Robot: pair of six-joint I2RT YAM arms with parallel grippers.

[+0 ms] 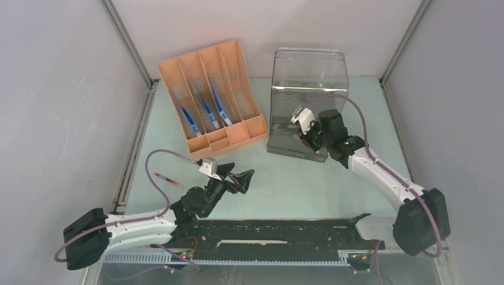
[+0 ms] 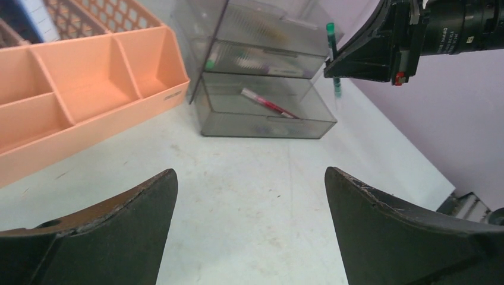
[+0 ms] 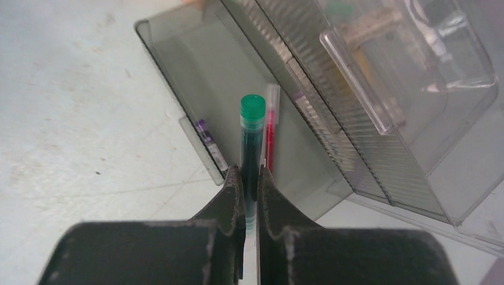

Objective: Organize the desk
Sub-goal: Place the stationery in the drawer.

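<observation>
Right gripper [image 3: 249, 176]: clamped on a slim green-capped pen [image 3: 252, 127], held roughly upright at the open bottom drawer [image 3: 178, 65] of the smoky clear plastic drawer unit [image 1: 309, 77].
Left gripper [image 2: 249, 172]: jaws wide apart, empty, above the desk.
Pale mint-green desk [image 1: 297, 184]: lies beneath both arms.
Doing it well: probably tilt the pen flat along the drawer, beside the red pen [image 3: 271, 133] inside, then let go low.

a red pen [image 1: 166, 178] lies on the desk [image 1: 297, 184], left of the wide-spread left gripper [image 1: 243, 170].

Robotics lab cell, grey wall panels [image 1: 59, 89], aluminium-railed desk [image 1: 285, 184]
</observation>
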